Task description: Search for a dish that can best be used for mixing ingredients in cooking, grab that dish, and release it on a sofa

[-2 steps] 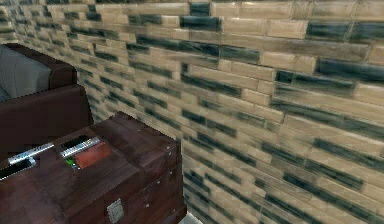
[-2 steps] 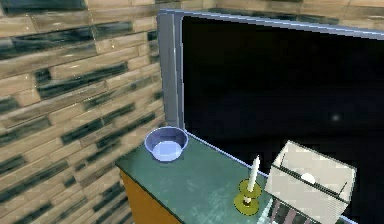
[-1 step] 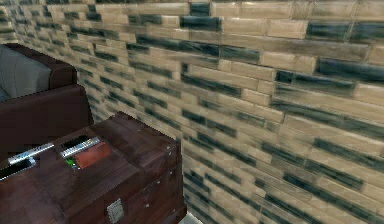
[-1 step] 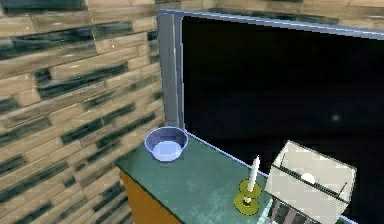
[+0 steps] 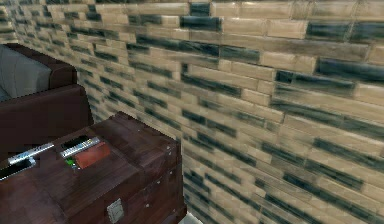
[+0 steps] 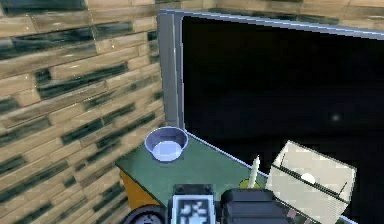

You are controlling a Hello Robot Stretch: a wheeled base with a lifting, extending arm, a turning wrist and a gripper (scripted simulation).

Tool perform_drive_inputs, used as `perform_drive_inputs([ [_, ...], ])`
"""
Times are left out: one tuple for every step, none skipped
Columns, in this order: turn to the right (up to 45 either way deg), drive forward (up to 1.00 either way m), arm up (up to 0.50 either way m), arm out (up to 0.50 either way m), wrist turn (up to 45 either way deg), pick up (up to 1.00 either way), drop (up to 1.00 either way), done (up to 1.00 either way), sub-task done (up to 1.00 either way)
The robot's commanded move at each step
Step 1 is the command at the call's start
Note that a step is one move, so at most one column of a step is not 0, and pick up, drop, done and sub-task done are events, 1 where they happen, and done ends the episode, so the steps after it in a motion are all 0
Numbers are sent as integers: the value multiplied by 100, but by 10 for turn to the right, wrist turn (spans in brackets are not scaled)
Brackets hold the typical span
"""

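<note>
Jaws-wise, failing to read any state or load on the gripper point(image 6: 150, 214) at the arm side view's bottom edge. Judging the bowl point(image 6: 166, 146) on the green tabletop point(image 6: 215, 165) as light, stiff, slippery; favouring gripping its rim.

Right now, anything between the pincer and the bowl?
Nothing visible. The bowl sits on the green stand top, with bare top between it and the pincer at the arm side view's bottom edge. The pale box stands to the right.
</note>
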Motion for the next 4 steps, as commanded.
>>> perform_drive_inputs([
  [0,0,0,42,0,0,0,0,0],
  [0,0,0,0,450,0,0,0,0],
  [0,0,0,0,450,0,0,0,0],
  [0,0,0,0,450,0,0,0,0],
])
